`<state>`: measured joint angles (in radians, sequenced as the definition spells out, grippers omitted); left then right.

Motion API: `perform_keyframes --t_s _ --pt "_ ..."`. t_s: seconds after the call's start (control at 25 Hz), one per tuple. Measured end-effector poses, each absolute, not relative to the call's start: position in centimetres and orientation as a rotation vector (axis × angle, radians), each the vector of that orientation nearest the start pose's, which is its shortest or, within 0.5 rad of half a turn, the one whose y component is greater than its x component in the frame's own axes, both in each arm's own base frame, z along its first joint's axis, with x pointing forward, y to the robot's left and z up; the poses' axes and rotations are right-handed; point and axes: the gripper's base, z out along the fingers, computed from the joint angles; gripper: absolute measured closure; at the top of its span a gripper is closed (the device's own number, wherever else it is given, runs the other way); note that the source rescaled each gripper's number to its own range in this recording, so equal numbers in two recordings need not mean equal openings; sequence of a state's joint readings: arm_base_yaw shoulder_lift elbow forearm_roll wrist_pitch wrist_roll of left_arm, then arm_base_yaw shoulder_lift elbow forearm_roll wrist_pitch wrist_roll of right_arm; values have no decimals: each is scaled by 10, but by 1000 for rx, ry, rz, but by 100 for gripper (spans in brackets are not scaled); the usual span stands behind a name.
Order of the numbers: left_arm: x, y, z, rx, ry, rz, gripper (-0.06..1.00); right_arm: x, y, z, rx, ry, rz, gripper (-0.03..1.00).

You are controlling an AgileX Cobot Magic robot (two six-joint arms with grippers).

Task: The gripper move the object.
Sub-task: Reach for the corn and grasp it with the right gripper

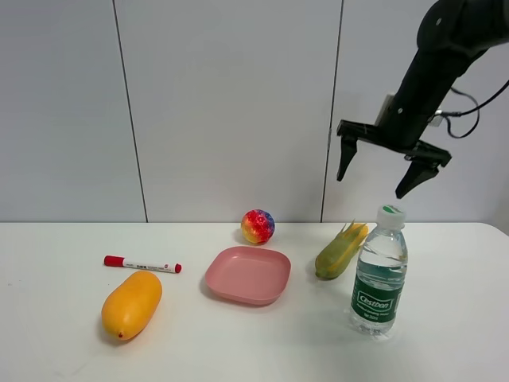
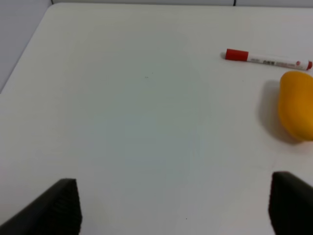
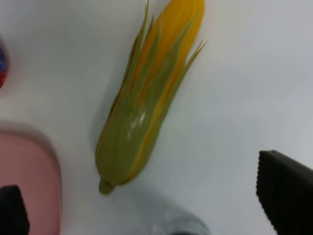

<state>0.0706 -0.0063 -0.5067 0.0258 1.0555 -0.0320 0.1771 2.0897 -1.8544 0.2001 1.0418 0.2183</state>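
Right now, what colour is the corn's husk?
Green, over yellow kernels; the corn shows best in the right wrist view.

My right gripper hangs high at the right, arm slanting down from above, fingers spread wide. My left gripper looks spread too, though only its fingertips show.

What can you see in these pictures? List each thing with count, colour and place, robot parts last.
corn: 1, yellow and green, right of plate
plate: 1, pink, table middle
ball: 1, multicoloured, behind plate
mango: 1, orange-yellow, front left
marker: 1, white with red cap, behind mango
bottle: 1, clear with green label, front right
table: 1, white, under everything
right gripper: 1, black, open, raised above corn and bottle
left gripper: 1, black, open, over table near mango
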Motion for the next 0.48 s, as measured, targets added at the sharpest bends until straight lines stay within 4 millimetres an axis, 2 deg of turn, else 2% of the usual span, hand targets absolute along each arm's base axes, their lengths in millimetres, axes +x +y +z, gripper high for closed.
perform_keyframes --t_s 0.12,0.24,0.48 --pt "-7 2 280 -105 2023 55 -6 456 110 234 159 2766 387 -3" --pt "-7 2 280 -105 2023 55 -6 460 120 226 179 2737 404 -3" --pt "-7 2 280 -105 2023 55 -6 466 122 200 246 2775 387 -3"
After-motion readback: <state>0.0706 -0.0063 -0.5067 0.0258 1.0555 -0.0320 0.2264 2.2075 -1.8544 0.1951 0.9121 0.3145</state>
